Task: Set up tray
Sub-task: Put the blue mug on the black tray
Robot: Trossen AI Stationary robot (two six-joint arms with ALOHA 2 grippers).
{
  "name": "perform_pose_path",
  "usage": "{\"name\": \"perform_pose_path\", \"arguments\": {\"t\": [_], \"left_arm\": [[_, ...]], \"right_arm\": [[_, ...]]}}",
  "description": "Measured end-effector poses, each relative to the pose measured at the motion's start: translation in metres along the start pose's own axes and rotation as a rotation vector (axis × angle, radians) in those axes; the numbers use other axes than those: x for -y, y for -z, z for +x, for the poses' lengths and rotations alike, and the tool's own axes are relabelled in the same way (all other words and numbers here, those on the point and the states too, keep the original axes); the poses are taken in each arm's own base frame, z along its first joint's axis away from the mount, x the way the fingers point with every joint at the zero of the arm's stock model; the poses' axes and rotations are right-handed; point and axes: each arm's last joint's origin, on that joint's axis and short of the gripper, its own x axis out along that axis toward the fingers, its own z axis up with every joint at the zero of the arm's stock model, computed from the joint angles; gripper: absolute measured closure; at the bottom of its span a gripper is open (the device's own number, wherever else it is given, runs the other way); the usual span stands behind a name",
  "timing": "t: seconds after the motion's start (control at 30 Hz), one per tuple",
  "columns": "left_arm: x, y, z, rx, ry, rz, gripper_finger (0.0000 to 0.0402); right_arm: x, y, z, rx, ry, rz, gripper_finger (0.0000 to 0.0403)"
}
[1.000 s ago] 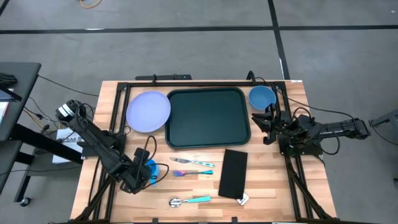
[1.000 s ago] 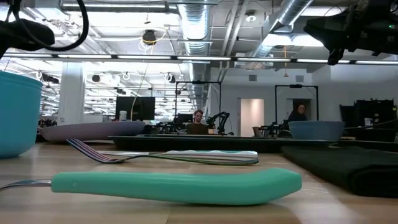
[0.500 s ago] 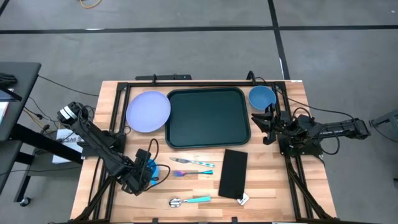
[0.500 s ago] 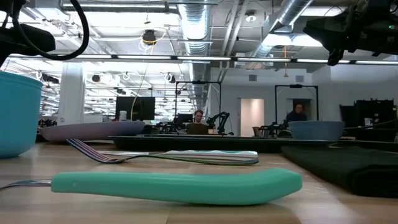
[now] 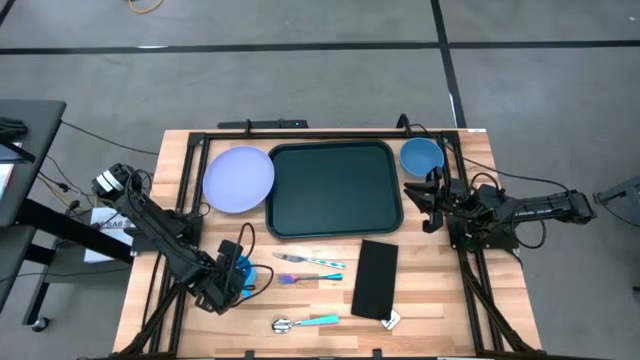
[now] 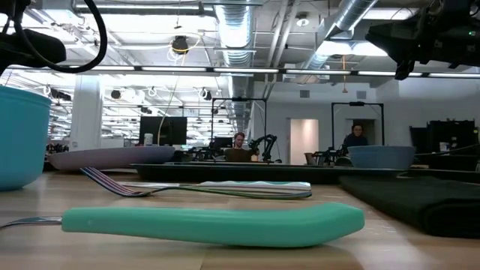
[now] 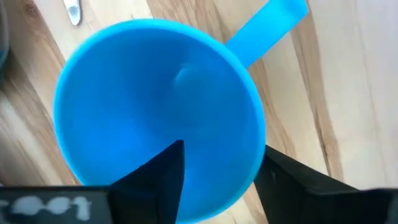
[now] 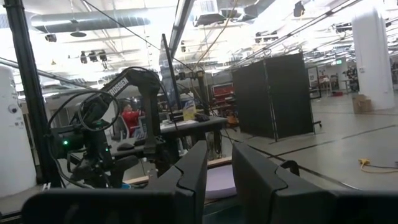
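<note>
A blue cup (image 5: pixel 243 270) with a flat handle (image 7: pixel 268 23) stands upright on the wooden table, near its left front. My left gripper (image 7: pixel 224 152) points straight down over it, open, with one finger (image 7: pixel 158 177) inside the cup and the other (image 7: pixel 298 186) outside its wall. The dark green tray (image 5: pixel 335 190) lies bare at the back middle. My right gripper (image 5: pixel 430 192) waits above the table's right side, fingers (image 8: pixel 217 168) a little apart on nothing. My left gripper comes down from above astride the cup's rim (image 7: pixel 256 163), about a quarter turn round from the handle, one finger inside and one outside. Whether either finger touches the wall, I cannot tell. The cup stands on the table.
A lavender plate (image 5: pixel 238 180) lies left of the tray and a blue bowl (image 5: pixel 421 156) right of it. In front of the tray lie a fork (image 5: pixel 310 260), a knife (image 5: pixel 312 277), a black napkin (image 5: pixel 375 280) and a teal-handled spoon (image 5: pixel 305 322).
</note>
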Motion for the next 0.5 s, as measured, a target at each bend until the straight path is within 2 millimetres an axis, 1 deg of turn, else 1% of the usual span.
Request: {"name": "perform_pose_path", "arguments": {"t": [0.13, 0.37, 0.43, 0.5], "left_arm": [[0.0008, 0.0004, 0.0001, -0.012, 0.028, -0.001, 0.0288], [0.0021, 0.0010, 0.0000, -0.032, 0.073, 0.002, 0.0384], [0.0024, 0.0013, 0.0000, -0.039, 0.086, 0.002, 0.0395], [0.0026, 0.0012, -0.0002, -0.038, 0.090, 0.003, 0.0394]], "right_arm": [[0.0000, 0.0001, 0.0000, -0.001, 0.000, 0.000, 0.0335], [0.0000, 0.0001, 0.0000, -0.001, 0.000, 0.000, 0.0335], [0.0000, 0.0001, 0.0000, -0.001, 0.000, 0.000, 0.0335], [0.0000, 0.0001, 0.0000, -0.001, 0.000, 0.000, 0.0335]]}}
